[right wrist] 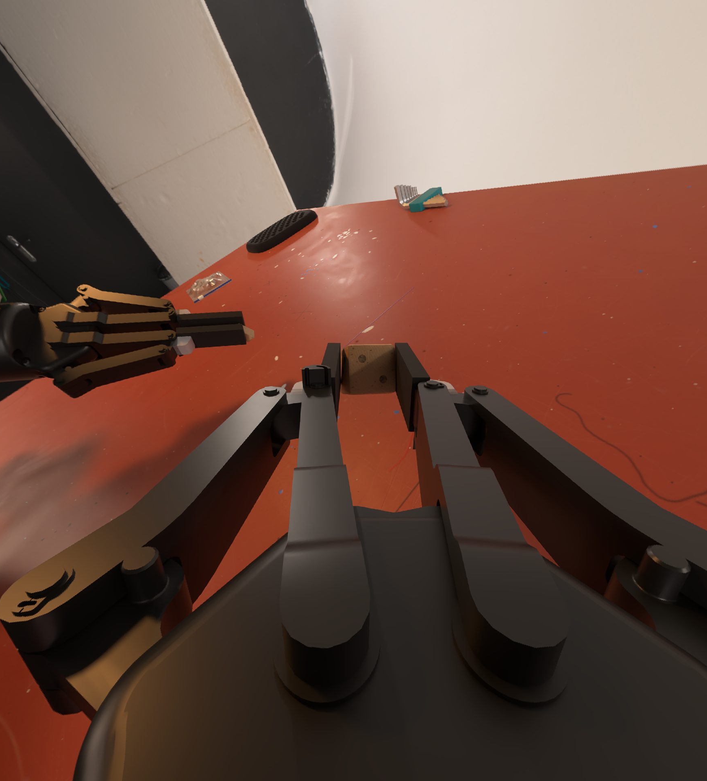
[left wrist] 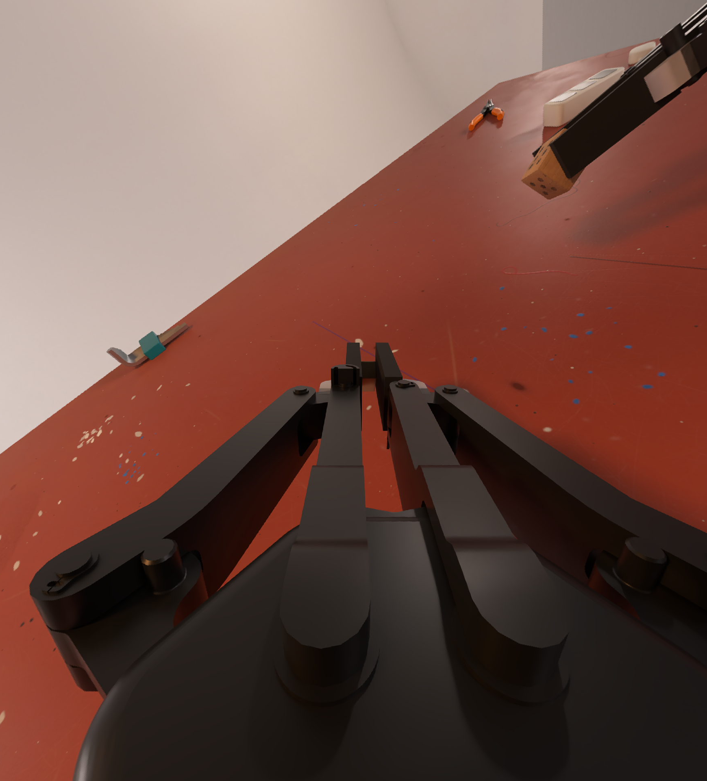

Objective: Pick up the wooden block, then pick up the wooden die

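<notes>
Right pincer [right wrist: 368,367], low centre of frame, pinches the wooden die [right wrist: 369,368] above the red bench [right wrist: 554,338]. Left pincer [left wrist: 368,365] grips the wooden block [left wrist: 368,368], barely visible between its nearly closed fingers.

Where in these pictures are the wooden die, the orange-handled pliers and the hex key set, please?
wooden die [right wrist: 368,368]: right wrist view, its near face between the right hand's fingers.
orange-handled pliers [left wrist: 486,115]: left wrist view, near the pivot where the handles meet.
hex key set [right wrist: 424,199]: right wrist view, its teal holder.
</notes>
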Motion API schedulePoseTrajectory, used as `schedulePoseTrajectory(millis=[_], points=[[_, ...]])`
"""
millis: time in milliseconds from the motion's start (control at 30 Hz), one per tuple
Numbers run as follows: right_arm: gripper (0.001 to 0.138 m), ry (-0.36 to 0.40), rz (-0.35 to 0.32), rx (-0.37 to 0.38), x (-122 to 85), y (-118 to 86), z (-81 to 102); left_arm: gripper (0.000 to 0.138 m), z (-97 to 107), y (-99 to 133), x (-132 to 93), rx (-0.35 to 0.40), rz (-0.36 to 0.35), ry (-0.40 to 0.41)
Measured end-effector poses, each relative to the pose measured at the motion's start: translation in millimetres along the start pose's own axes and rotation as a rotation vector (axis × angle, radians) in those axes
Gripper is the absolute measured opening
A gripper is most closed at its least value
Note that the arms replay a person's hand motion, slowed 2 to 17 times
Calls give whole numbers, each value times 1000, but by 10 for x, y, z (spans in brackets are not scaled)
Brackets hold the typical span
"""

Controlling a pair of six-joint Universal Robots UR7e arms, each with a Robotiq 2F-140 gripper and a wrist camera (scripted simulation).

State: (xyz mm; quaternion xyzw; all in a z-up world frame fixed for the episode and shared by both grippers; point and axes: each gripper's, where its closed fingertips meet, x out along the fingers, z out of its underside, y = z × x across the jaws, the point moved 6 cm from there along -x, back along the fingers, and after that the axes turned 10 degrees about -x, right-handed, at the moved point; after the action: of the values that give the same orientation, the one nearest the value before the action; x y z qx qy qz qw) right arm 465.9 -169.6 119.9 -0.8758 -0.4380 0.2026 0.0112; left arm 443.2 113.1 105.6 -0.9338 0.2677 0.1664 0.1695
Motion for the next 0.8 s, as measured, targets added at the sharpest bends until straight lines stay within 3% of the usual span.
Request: schedulePoseTrajectory(millis=[367, 800], points=[[34, 27, -57, 84, 18, -18, 46, 10, -18, 9, -11, 14, 10, 6], [34, 28, -104, 119, 66, 2, 39, 10, -20, 26, -11, 51, 21, -3]])
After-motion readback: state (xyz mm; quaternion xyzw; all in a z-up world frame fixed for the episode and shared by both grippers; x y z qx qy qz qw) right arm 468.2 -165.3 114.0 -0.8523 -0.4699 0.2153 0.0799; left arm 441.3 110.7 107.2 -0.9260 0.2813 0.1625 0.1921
